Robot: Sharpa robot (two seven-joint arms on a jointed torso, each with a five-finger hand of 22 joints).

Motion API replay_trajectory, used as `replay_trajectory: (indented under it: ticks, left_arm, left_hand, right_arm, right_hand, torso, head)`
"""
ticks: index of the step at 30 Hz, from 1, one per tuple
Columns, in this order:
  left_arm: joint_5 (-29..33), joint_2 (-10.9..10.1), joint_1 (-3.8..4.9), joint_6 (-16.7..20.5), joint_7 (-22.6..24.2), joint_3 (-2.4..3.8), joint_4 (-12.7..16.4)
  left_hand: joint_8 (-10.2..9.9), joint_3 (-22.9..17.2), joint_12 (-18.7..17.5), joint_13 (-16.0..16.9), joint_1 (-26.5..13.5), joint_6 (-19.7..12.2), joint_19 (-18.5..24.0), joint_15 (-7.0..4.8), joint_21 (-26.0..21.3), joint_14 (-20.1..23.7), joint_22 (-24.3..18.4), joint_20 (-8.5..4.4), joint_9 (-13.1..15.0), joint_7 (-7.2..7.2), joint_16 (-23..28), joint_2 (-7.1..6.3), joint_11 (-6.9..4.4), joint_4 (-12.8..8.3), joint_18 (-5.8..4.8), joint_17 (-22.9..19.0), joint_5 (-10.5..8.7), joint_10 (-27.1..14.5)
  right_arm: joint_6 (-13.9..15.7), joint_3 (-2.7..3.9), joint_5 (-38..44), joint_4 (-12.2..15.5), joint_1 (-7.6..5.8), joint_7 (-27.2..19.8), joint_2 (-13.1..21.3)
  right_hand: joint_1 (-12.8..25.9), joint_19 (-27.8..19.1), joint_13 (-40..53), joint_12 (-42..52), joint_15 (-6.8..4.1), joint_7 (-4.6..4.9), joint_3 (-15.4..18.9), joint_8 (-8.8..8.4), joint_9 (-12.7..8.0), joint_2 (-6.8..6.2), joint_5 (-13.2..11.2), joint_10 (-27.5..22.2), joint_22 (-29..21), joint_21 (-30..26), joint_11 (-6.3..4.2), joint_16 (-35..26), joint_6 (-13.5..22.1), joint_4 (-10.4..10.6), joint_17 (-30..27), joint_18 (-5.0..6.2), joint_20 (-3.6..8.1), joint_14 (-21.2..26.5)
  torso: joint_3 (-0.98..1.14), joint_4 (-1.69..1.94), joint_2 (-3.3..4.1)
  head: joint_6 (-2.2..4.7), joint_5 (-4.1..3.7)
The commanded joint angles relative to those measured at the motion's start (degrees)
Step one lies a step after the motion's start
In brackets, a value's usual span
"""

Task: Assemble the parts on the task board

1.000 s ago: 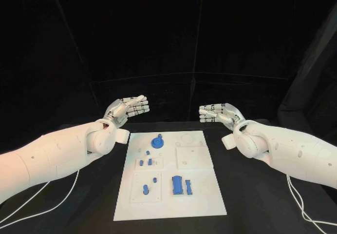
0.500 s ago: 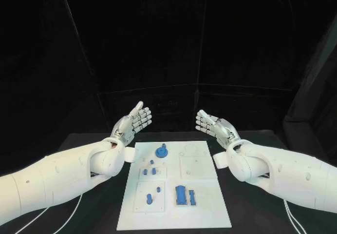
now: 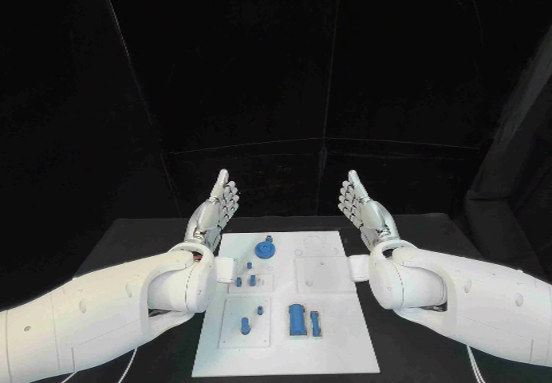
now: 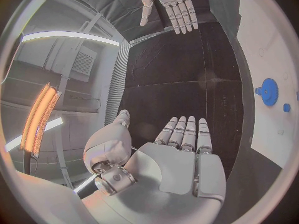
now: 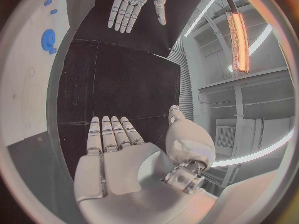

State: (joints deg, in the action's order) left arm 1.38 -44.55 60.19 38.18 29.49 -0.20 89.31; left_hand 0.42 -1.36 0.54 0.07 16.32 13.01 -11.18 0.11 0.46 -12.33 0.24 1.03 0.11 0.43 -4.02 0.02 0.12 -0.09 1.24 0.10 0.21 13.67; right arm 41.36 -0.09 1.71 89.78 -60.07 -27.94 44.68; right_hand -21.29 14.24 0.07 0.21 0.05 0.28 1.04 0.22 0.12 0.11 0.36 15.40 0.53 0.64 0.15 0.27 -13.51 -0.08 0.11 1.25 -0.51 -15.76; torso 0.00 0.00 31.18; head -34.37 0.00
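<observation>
**Two flat hands raised over the board**

Two white arms reach in from either side of the black desk (image 3: 138, 231), and both hands are held up with palms facing one another, fingers straight and side by side, thumbs standing off. The left hand (image 3: 214, 211) hangs over the far left corner of the task board (image 3: 333, 351); the right hand (image 3: 364, 209) hangs over the far right corner. Neither holds anything, and neither touches the board.

The white task board lies flat in the middle of the desk, between the two forearms. Its blue parts sit untouched on it: a round gear (image 3: 265, 249) with a small knob at the far end, a cluster of small pegs (image 3: 245, 280) just nearer than that, two pegs in the near left panel, and a blue block (image 3: 297, 320) with a slim bar (image 3: 315, 322) just beside it towards the near right.

From the left wrist, the gear (image 4: 269, 91) shows on the board's edge, with the right hand (image 4: 171, 5) spread flat beyond the black desk.
</observation>
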Motion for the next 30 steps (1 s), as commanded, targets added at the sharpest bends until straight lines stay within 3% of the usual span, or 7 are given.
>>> replay_trajectory:
  ticks: [1,15,17,18,21,24,30]
  left_arm:
    - [-1.38,-0.14,-0.03,5.93,0.30,0.20,0.64]
    - [-1.38,-0.14,-0.03,5.94,0.30,0.20,0.64]
    - [-1.38,-0.14,-0.03,5.94,0.30,0.20,0.64]
    - [-1.38,-0.14,-0.03,5.94,0.30,0.20,0.64]
    - [-1.38,-0.14,-0.03,5.94,0.30,0.20,0.64]
    - [-1.38,-0.14,-0.03,5.94,0.30,0.20,0.64]
    - [-1.38,-0.14,-0.03,5.94,0.30,0.20,0.64]
  left_hand:
    - [-0.42,1.36,-0.54,-0.07,-5.20,-4.12,3.58,-0.11,-0.46,3.96,-0.24,-1.03,-0.11,-0.43,4.02,-0.02,-0.12,0.09,-1.24,-0.10,-0.21,-4.35]
    - [-0.42,1.36,-0.54,-0.07,-10.06,-8.07,6.81,-0.11,-0.46,7.55,-0.24,-1.03,-0.11,-0.43,4.02,-0.02,-0.12,0.09,-1.24,-0.10,-0.21,-8.48]
    - [-0.42,1.36,-0.54,-0.07,-12.11,-13.01,11.18,-0.11,-0.46,12.33,-0.24,-1.03,-0.11,-0.43,4.02,-0.02,-0.12,0.09,-1.24,-0.10,-0.21,-13.67]
    - [-0.42,1.36,-0.54,-0.07,-16.32,-13.01,11.18,-0.11,-0.46,12.33,-0.24,-1.03,-0.11,-0.43,4.02,-0.02,-0.12,0.09,-1.24,-0.10,-0.21,-13.67]
    - [-0.42,1.36,-0.54,-0.07,-16.32,-13.01,11.18,-0.11,-0.46,12.33,-0.24,-1.03,-0.11,-0.43,4.02,-0.02,-0.12,0.09,-1.24,-0.10,-0.21,-13.67]
    - [-0.42,1.36,-0.54,-0.07,-16.32,-13.01,11.18,-0.11,-0.46,12.33,-0.24,-1.03,-0.11,-0.43,4.02,-0.02,-0.12,0.09,-1.24,-0.10,-0.21,-13.67]
    - [-0.42,1.36,-0.54,-0.07,-16.32,-13.01,11.18,-0.11,-0.46,12.33,-0.24,-1.03,-0.11,-0.43,4.02,-0.02,-0.12,0.09,-1.24,-0.10,-0.21,-13.67]
  right_arm:
    - [2.76,0.09,-1.71,0.18,-0.09,-1.86,0.01]
    - [2.76,0.09,-1.71,0.18,-0.09,-1.86,0.01]
    - [2.76,0.09,-1.71,0.18,-0.09,-1.86,0.01]
    - [2.76,0.09,-1.71,0.18,-0.09,-1.86,0.01]
    - [2.76,0.09,-1.71,0.18,-0.09,-1.86,0.01]
    - [2.76,0.09,-1.71,0.18,-0.09,-1.86,0.01]
    - [2.76,0.09,-1.71,0.18,-0.09,-1.86,0.01]
  right_hand:
    - [6.75,-4.52,-0.07,-0.21,-0.05,-0.28,-1.04,-0.22,-0.12,-0.11,-0.36,-4.87,-0.53,-0.64,-0.15,-0.27,4.29,0.08,-0.11,-1.25,0.51,5.00]
    - [13.08,-8.73,-0.07,-0.21,-0.05,-0.28,-1.04,-0.22,-0.12,-0.11,-0.36,-9.40,-0.53,-0.64,-0.15,-0.27,8.24,0.08,-0.11,-1.25,0.51,9.68]
    - [13.72,-9.04,-0.07,-0.21,-0.05,-0.28,-1.04,-0.22,-0.12,-0.11,-0.36,-9.91,-0.53,-0.64,-0.15,-0.27,8.58,0.08,-0.11,-1.25,0.51,10.14]
    - [13.97,-9.30,-0.07,-0.21,-0.05,-0.28,-1.04,-0.22,-0.12,-0.11,-0.36,-10.15,-0.53,-0.64,-0.15,-0.27,8.84,0.08,-0.11,-1.25,0.51,10.26]
    - [15.42,-14.24,-0.07,-0.21,-0.05,-0.28,-1.04,-0.22,-0.12,-0.11,-0.36,-11.19,-0.53,-0.64,-0.15,-0.27,13.51,0.08,-0.11,-1.25,0.51,11.38]
    - [21.29,-14.24,-0.07,-0.21,-0.05,-0.28,-1.04,-0.22,-0.12,-0.11,-0.36,-15.40,-0.53,-0.64,-0.15,-0.27,13.51,0.08,-0.11,-1.25,0.51,15.76]
    - [21.29,-14.24,-0.07,-0.21,-0.05,-0.28,-1.04,-0.22,-0.12,-0.11,-0.36,-15.40,-0.53,-0.64,-0.15,-0.27,13.51,0.08,-0.11,-1.25,0.51,15.76]
  torso:
    - [0.00,0.00,0.00]
    - [0.00,0.00,0.00]
    - [0.00,0.00,0.00]
    - [0.00,0.00,0.00]
    - [0.00,0.00,0.00]
    - [0.00,0.00,0.00]
    - [0.00,0.00,0.00]
  head:
    - [-0.01,0.00]
    - [-0.01,0.00]
    - [-0.01,0.00]
    - [-0.01,0.00]
    - [-0.01,0.00]
    - [-0.01,0.00]
    - [-0.01,0.00]
